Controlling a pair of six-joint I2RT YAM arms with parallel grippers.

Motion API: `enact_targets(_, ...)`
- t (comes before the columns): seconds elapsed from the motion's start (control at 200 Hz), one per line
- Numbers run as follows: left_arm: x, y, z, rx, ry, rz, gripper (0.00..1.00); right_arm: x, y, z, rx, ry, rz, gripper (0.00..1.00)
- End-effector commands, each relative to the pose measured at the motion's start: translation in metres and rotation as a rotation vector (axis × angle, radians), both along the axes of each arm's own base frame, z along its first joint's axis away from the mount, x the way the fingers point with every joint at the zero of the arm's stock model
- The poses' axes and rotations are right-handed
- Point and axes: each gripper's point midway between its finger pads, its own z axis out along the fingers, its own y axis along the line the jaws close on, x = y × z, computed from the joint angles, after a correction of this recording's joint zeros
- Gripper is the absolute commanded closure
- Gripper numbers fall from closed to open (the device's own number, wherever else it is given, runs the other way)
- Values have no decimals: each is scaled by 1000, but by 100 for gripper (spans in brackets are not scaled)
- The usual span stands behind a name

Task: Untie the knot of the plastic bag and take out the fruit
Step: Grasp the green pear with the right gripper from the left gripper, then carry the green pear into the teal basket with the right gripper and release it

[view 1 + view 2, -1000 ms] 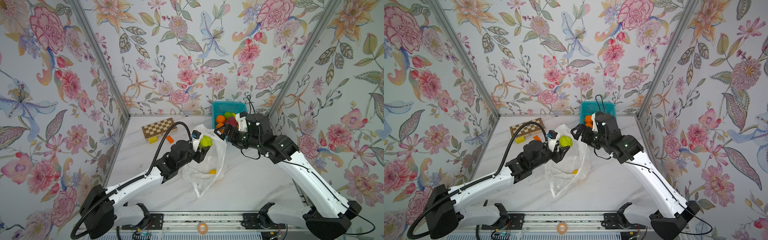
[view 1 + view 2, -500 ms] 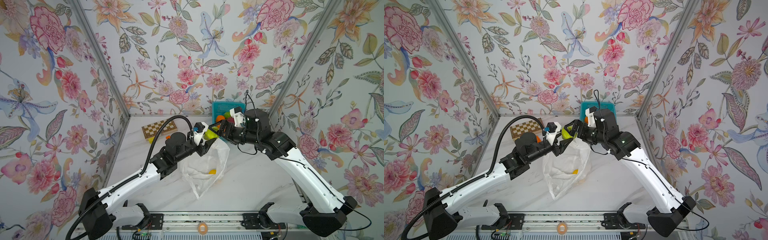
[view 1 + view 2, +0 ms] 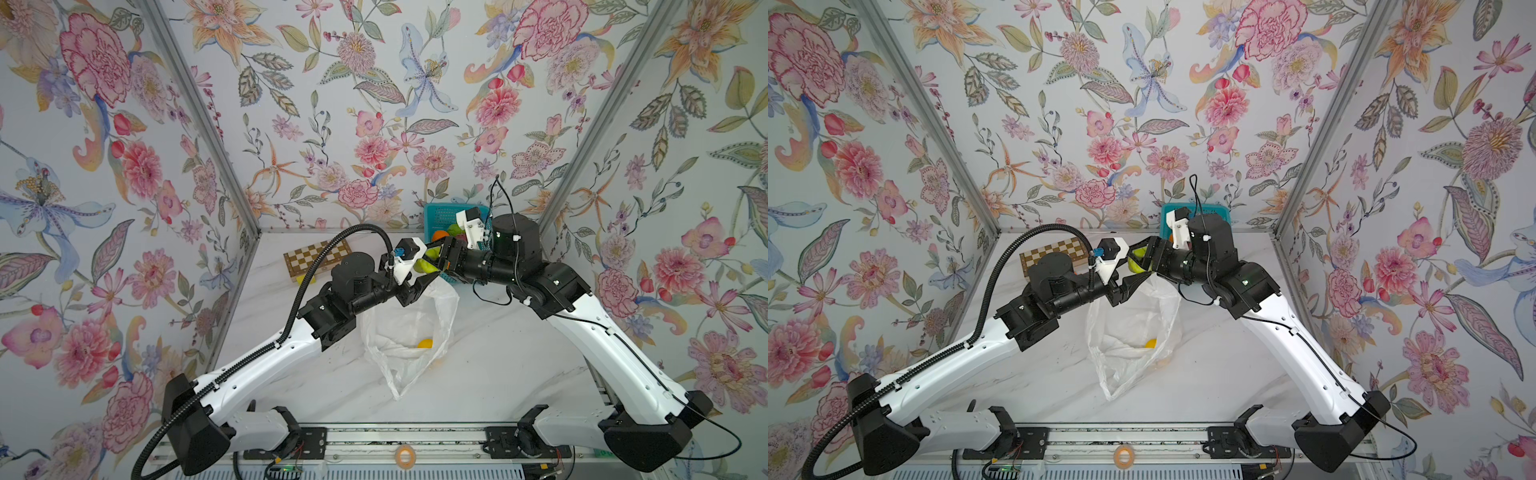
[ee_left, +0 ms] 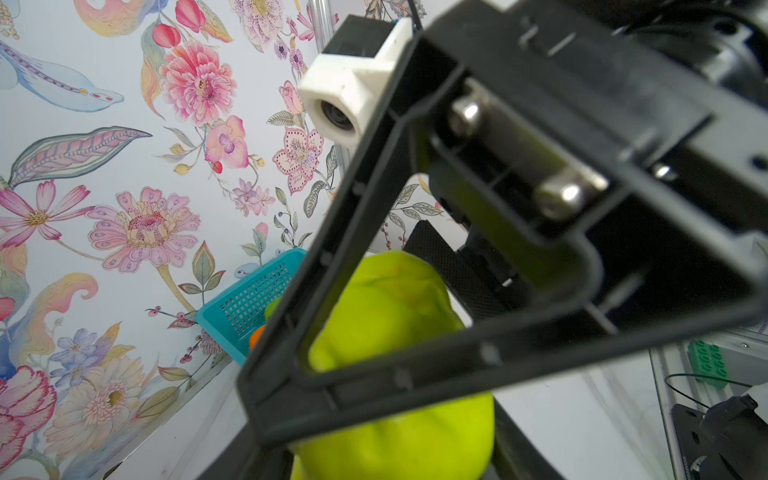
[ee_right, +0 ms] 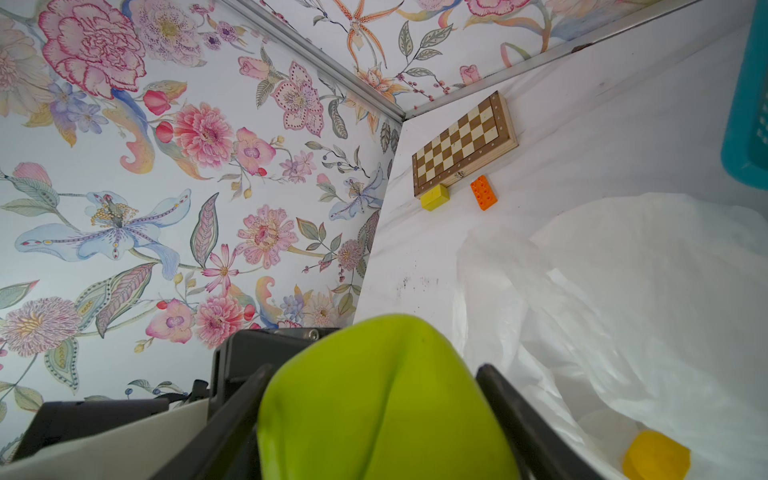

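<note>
Yellow-green and lobed, one round fruit (image 5: 386, 415) hangs above the single crinkly white plastic bag (image 3: 399, 324), which lies open with one orange-yellow lump (image 3: 424, 343) inside. The left gripper (image 3: 422, 271) clamps the fruit. The right gripper (image 5: 374, 370) has its two fingers flanking it, grip unclear.

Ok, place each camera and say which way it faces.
Top views: high over the front rail, looking down at the plastic bag and back wall; both arms whole.
Left wrist: on the left arm, facing the right gripper, green fruit, teal basket; own fingers barely.
Right wrist: on the right arm, facing the chessboard corner; own fingers flank the fruit.
Shared: both wrist views show that fruit.
</note>
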Motion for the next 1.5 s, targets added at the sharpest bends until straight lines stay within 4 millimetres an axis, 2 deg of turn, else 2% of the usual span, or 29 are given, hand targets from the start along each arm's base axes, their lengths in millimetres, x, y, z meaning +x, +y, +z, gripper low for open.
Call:
enact_targets(0.0,2,1,17,-5,-51,-5,39,5,0,-1,-5,3,-9,32)
enact_targets(0.115,6,4,14,0,-49,29,34,7,-1,0,-8,-4,-20,40)
enact_targets(0.215,19,11,10,12,-33,112,26,13,-8,1,-22,-21,-67,43)
enact_targets(0.43,27,25,8,26,-20,203,1,36,-30,7,-29,-65,-173,47)
enact_targets(0.505,26,28,10,20,-23,209,1,44,-35,10,-25,-84,-199,48)
enact_targets(0.535,25,27,11,18,-25,204,1,55,-47,11,-24,-91,-240,48)
enact_targets(0.711,17,22,12,26,-32,147,1,90,-71,7,-11,-100,-320,48)
enact_targets(0.951,17,11,2,65,0,101,1,147,-92,-17,-27,-88,-383,49)
enact_targets(1.221,30,1,-4,128,-24,102,1,217,-105,-64,-114,-52,-399,49)
enact_targets(1.496,39,-9,-7,211,-15,84,1,286,-134,-109,-278,-57,-446,49)
